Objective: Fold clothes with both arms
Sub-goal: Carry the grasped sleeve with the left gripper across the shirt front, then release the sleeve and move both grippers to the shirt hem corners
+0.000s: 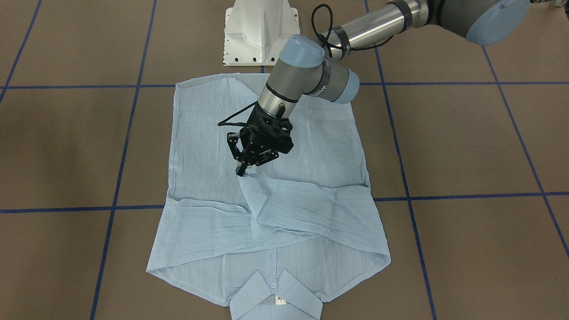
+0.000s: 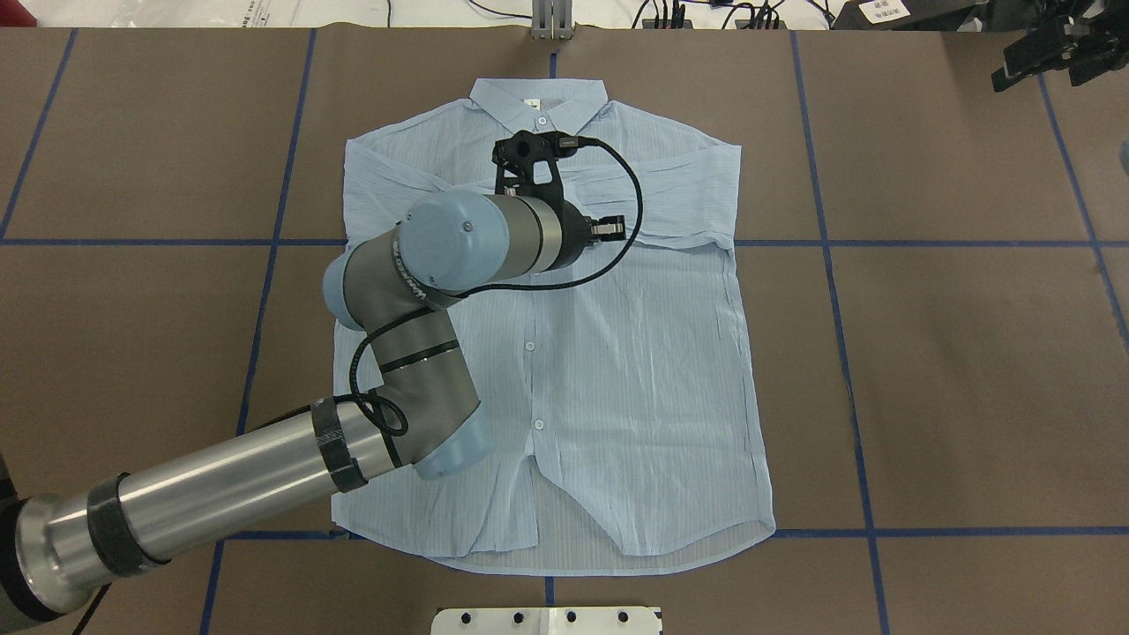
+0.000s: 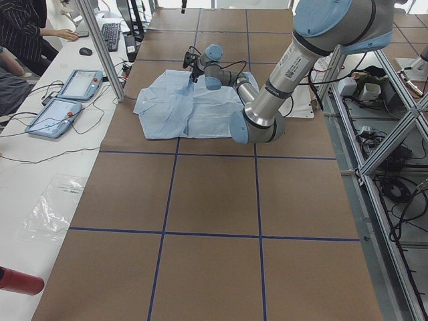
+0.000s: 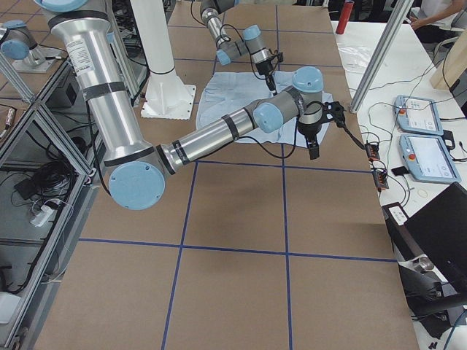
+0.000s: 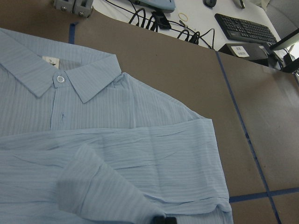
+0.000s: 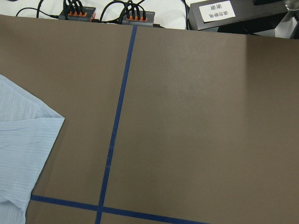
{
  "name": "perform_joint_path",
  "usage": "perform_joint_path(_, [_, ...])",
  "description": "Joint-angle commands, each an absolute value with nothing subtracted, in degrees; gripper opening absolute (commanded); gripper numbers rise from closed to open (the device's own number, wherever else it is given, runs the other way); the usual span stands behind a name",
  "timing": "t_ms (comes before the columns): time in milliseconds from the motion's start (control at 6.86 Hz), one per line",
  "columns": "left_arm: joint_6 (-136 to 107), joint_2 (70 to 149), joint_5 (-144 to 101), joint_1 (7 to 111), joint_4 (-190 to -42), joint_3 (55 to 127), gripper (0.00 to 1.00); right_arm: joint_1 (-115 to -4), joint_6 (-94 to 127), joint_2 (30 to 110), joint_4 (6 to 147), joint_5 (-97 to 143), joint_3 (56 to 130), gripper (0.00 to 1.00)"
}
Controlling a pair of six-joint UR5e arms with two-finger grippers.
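Observation:
The light blue striped shirt (image 1: pixel 320 146) lies flat and buttoned on the brown table, collar (image 1: pixel 275 298) on the side away from the robot. Both sleeves are folded across the chest (image 2: pixel 670 190). My left gripper (image 1: pixel 241 171) points down over the chest, its fingertips together on the cuff of the upper sleeve (image 1: pixel 293 204). The left wrist view shows the collar and folded sleeves (image 5: pixel 140 140), with a fingertip (image 5: pixel 163 219) at the bottom edge. My right gripper (image 2: pixel 1050 53) hangs beyond the shirt's far right, holding nothing; its jaws stand wide open. The right wrist view shows only the shirt's edge (image 6: pixel 18 140).
The white pedestal base (image 1: pixel 260 35) stands by the shirt's hem. Blue tape lines (image 2: pixel 829 291) cross the table. Past the far edge are cables, tablets (image 3: pixel 67 100), a keyboard, metal frame posts (image 3: pixel 100 47) and seated people. A red bottle (image 3: pixel 17 281) lies at the left end.

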State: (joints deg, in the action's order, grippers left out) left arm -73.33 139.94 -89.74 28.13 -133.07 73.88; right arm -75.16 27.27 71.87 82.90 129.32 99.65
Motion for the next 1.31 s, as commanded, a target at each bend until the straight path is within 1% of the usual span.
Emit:
perform_joint_path(0, [-72.60, 141.76, -87.98, 25.84, -132.89, 72.15, 1.00, -74.97, 28.47, 71.89, 82.88, 129.29, 99.93, 1.00])
perform_joint_path(146, [-69.81, 141.33, -89.11, 25.84, -129.06, 74.25, 1.00, -74.01, 31.61, 71.81, 82.79, 129.29, 100.80, 1.00])
perform_joint_path(292, [-64.83, 140.20, -90.17, 26.01, -120.93, 79.92, 1.00, -71.57, 36.25, 71.89, 82.79, 128.16, 103.25, 1.00])
perform_joint_path(437, [-61.82, 135.23, -90.26, 26.10, -117.11, 87.64, 1.00, -67.19, 43.09, 72.59, 82.79, 124.32, 107.27, 1.00])
perform_joint_path(583, [-60.31, 128.65, -91.22, 26.19, -114.03, 95.46, 1.00, -61.32, 50.46, 73.64, 82.79, 118.53, 111.32, 1.00])
perform_joint_path(875, [-59.94, 122.37, -93.33, 26.37, -105.76, 106.38, 1.00, -49.28, 64.79, 76.71, 82.88, 109.13, 118.87, 1.00])
perform_joint_path(1020, [-60.55, 118.25, -93.43, 26.19, -105.82, 110.09, 1.00, -42.08, 71.56, 78.73, 82.88, 102.89, 122.48, 1.00])
perform_joint_path(1166, [-63.08, 112.64, -93.25, 25.58, -105.73, 115.26, 1.00, -34.44, 78.16, 80.40, 82.88, 96.22, 124.78, 1.00])
